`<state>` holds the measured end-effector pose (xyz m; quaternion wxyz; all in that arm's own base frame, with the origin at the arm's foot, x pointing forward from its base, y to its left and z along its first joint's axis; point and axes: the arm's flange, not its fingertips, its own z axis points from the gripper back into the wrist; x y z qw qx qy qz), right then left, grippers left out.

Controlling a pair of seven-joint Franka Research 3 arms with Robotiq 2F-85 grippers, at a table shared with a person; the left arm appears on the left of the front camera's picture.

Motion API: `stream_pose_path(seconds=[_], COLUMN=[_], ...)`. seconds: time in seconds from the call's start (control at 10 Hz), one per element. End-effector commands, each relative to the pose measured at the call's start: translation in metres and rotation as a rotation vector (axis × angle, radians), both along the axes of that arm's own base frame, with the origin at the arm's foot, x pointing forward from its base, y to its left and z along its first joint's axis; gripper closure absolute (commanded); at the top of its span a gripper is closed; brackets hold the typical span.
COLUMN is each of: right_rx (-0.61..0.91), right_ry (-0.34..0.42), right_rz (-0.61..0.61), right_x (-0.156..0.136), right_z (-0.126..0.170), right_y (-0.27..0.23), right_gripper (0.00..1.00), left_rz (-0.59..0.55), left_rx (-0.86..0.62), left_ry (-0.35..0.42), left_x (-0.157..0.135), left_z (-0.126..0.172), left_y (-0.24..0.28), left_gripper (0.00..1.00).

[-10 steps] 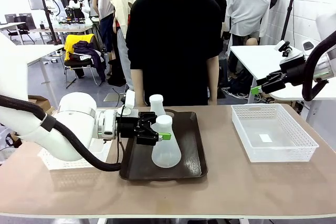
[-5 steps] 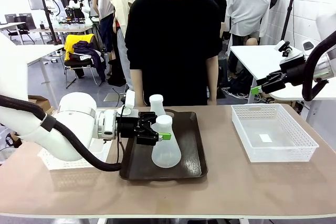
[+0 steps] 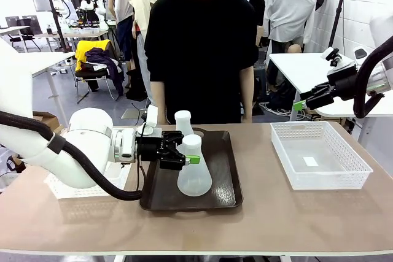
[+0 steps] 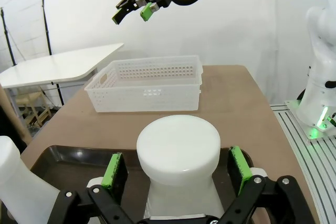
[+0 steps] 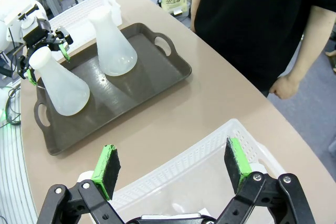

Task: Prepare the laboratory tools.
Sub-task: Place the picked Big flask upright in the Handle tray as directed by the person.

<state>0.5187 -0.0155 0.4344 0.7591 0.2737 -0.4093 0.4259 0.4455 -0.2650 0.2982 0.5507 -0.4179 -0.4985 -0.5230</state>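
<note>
Brown table (image 3: pixel 295 213) with dark handled tray (image 3: pixel 224 197) at centre of the front view, two frosted conical flasks upright on it. Nearer flask (image 3: pixel 194 170) at centre; second flask (image 3: pixel 183 122) just behind, toward the upper left. Left gripper (image 3: pixel 188 156) reaching in from the left, wide open, green pads (image 4: pixel 114 169) either side of the nearer flask's neck, nothing clamped. Right gripper (image 3: pixel 297 105) at right edge, raised above a white lattice basket (image 3: pixel 319 154), wide open and empty. Person in black (image 3: pixel 199 47) standing beyond the table, top centre.
</note>
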Motion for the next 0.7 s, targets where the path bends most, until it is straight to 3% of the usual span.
stream_pose_path(seconds=[0.0, 0.6], right_rx=[-0.006, -0.006], right_ry=[0.004, 0.004], right_rz=[0.006, 0.006], right_x=[-0.0010, -0.0010], right_z=[-0.0015, -0.0015], right_y=[-0.0003, -0.0003], right_gripper=[0.00, 0.00], left_rz=[-0.003, -0.003], left_rx=[0.001, 0.001], left_ry=[-0.018, -0.018], left_x=[0.0004, 0.0004], left_z=[-0.0008, -0.0008], left_y=[-0.0014, -0.0014], left_gripper=[0.00, 0.00])
